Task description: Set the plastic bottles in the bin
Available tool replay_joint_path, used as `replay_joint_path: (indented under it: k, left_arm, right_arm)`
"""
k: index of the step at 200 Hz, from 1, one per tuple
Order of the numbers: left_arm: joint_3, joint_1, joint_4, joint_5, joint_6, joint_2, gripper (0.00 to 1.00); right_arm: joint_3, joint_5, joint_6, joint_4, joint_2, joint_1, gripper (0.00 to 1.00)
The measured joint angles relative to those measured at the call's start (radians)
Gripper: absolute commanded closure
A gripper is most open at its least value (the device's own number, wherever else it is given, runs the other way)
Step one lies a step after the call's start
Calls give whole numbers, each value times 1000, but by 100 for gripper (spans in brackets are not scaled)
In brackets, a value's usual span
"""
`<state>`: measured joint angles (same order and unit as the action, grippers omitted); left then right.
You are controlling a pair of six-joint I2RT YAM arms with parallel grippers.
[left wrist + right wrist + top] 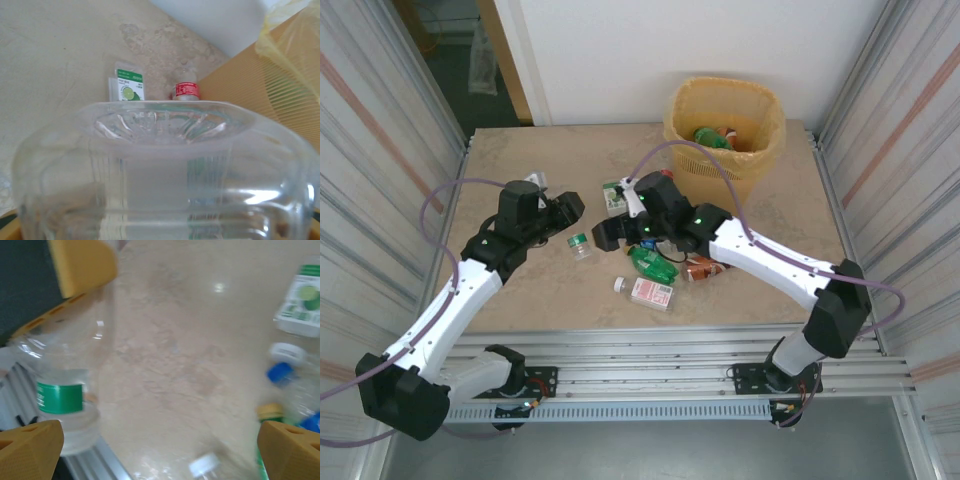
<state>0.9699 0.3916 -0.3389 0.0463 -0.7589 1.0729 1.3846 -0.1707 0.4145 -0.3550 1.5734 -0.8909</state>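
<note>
My left gripper [565, 216] is shut on a clear plastic bottle with a green label [579, 245]; its ribbed body [160, 175] fills the left wrist view. The same bottle [61, 397] stands at the left of the right wrist view. My right gripper [604, 237] [160, 452] hangs open over bare table just right of that bottle, with nothing between its fingers. Loose bottles lie below the right arm: a green one [652, 263], a brown-labelled one [701, 268] and a white-pink one [651, 292]. The yellow-beige bin [720, 180] stands at the back right with bottles inside [711, 135].
A lime-labelled bottle [613, 196] [129, 88] [300, 305] lies behind the grippers, and a red-labelled one [186, 90] stands against the bin wall [260, 100]. Blue-capped bottles [280, 372] sit at the right. Corrugated metal walls close both sides; a rail runs along the near edge.
</note>
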Motion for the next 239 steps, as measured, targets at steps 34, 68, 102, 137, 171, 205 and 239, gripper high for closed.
replay_joint_path:
  k: [34,68,102,137,171,205,239]
  left_arm:
    - [-4,-7,0,14,-6,-21,44]
    - [-5,-11,2,15,-6,-30,44]
    - [-5,-11,4,22,-9,-37,44]
    - [-10,-18,14,21,-16,-37,43]
    - [-17,-24,31,14,-22,-40,31]
    - [-28,-45,24,6,-42,-47,2]
    - [-35,-58,13,6,-28,-74,1]
  right_arm:
    - [50,-94,23,71,79,-47,8]
    - [71,-154,42,107,135,-57,15]
    - [93,-187,61,113,179,-57,31]
    - [128,-216,78,121,206,-61,56]
    - [148,-220,91,117,217,-63,72]
    - [158,-200,83,116,219,-61,77]
    - [160,-184,56,115,213,-61,77]
